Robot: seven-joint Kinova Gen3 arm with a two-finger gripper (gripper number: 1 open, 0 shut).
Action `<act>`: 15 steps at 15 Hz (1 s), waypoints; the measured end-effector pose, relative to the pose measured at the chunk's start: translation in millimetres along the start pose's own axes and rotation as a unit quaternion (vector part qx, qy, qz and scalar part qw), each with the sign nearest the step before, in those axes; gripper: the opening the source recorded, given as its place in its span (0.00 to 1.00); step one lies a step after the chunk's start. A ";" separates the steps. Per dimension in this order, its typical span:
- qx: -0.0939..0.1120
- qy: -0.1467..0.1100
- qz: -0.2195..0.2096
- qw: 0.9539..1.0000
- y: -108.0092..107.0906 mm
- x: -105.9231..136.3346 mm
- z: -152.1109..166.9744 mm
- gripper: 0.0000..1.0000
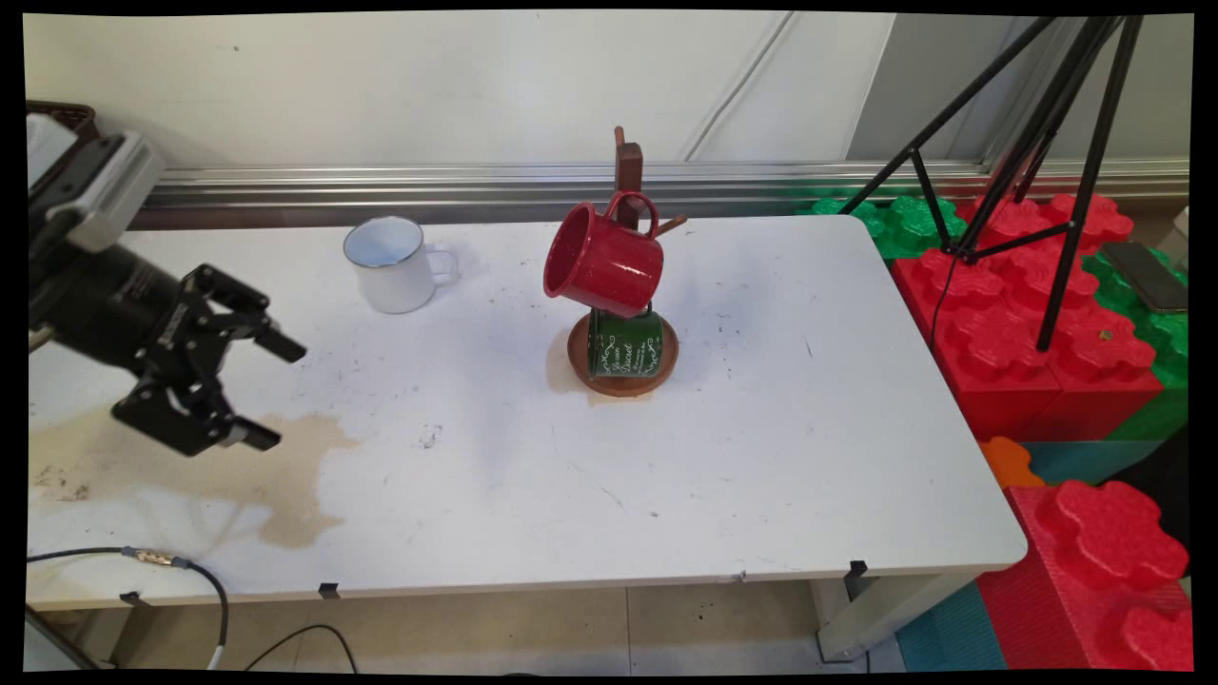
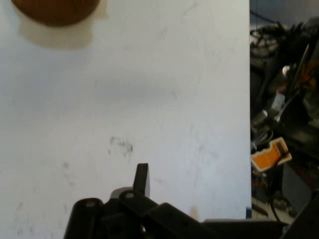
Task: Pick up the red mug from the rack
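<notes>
My black gripper (image 1: 274,392) hovers over the table's left side, open, with nothing between its fingers. It points right, toward the table's middle. The nearest thing is a white enamel mug (image 1: 395,264), standing upright farther back. In the middle stands a wooden mug tree (image 1: 628,171) on a round brown base (image 1: 623,382). A red mug (image 1: 604,262) hangs tilted from an upper peg and a green mug (image 1: 623,344) hangs low over the base. In the hand view one finger (image 2: 142,179) rises over bare tabletop, and the brown base (image 2: 55,10) shows at the top left.
A brown shadow (image 1: 285,476) marks the table (image 1: 761,457) below the gripper. To the right are red and green foam blocks (image 1: 1028,323), a black tripod (image 1: 1047,152) and a phone (image 1: 1147,276). A cable (image 1: 171,561) lies at the front left edge.
</notes>
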 end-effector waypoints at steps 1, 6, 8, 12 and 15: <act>0.001 0.004 -0.001 1.000 -0.2 6.5 -0.2 1.00; 0.010 0.029 -0.004 1.000 -3.0 50.5 0.0 1.00; 0.015 0.043 -0.005 0.999 -4.4 71.0 2.2 1.00; 0.025 0.063 -0.013 0.998 -7.5 102.7 8.0 1.00; 0.034 0.077 -0.019 0.996 -11.3 122.3 13.7 1.00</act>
